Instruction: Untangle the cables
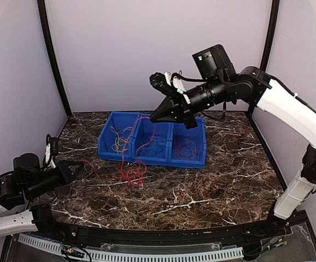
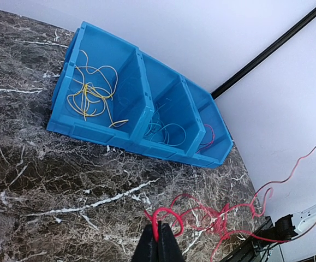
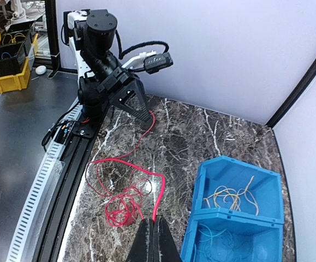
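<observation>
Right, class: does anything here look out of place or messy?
Yes. The red cables lie tangled on the table in front of the blue bins, while the yellow cables and blue cables sit sorted inside them. Strands run from the tangle to the left hand and the raised right hand.

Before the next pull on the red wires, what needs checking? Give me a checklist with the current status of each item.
1. Is the left gripper shut on a thin red wire? Ok.
2. Is the right gripper shut on a red strand? Ok.
3. Is the loose red wire tangle pulled apart? Not ok: it lies bunched on the dark marble-patterned table.
4. Is the raised strand clear of the blue plastic three-compartment bin? Ok: it hangs down in front of the bin.
5. Do both grippers hold the same wire? Cannot tell.
</observation>
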Controlling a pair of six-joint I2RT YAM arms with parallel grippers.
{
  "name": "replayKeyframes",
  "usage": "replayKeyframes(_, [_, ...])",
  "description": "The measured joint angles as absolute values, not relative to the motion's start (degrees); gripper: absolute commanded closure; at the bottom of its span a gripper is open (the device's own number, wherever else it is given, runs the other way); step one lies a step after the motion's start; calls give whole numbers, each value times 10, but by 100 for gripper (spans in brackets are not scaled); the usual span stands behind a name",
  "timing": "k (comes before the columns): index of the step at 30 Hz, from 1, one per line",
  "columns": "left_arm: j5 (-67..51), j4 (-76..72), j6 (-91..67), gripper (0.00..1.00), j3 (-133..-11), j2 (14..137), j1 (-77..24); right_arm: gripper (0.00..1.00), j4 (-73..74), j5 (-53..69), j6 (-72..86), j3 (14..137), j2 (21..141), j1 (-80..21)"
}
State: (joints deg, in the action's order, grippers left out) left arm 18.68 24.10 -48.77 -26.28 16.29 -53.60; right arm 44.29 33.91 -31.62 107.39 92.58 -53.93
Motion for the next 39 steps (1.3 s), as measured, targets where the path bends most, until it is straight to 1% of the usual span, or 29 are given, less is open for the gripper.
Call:
replayKeyframes(8, [194, 242, -475, 100, -296, 165, -535, 100, 477, 380, -314, 1086, 942, -530])
replayKeyframes(10, [195, 242, -468, 100, -306, 164, -535, 100, 463, 395, -308, 1076, 938, -521])
replayKeyframes(13, [195, 234, -456, 100, -313, 157, -536, 100, 464, 361, -319, 1051, 931, -519])
replayKeyframes(17, [191, 219, -440, 100, -313, 150, -536, 100, 495, 404, -317, 1082, 949, -507])
replayKeyframes(20, [189, 205, -426, 100, -313, 147, -535, 100, 472, 353, -328, 1051, 926, -511])
replayKeyframes(24, [178, 174, -413, 100, -312, 146, -535, 100, 472, 386, -320, 1042, 930, -526])
replayKeyframes(28, [157, 133, -398, 100, -310, 149, -535, 100, 448, 333, -324, 1012, 931, -557])
replayKeyframes(32, [131, 102, -384, 100, -311, 171, -534, 100, 439, 329, -320, 996, 961, -584])
replayKeyframes(39, [82, 43, -364, 100, -319, 282, -534, 100, 423, 314, -294, 991, 1011, -570])
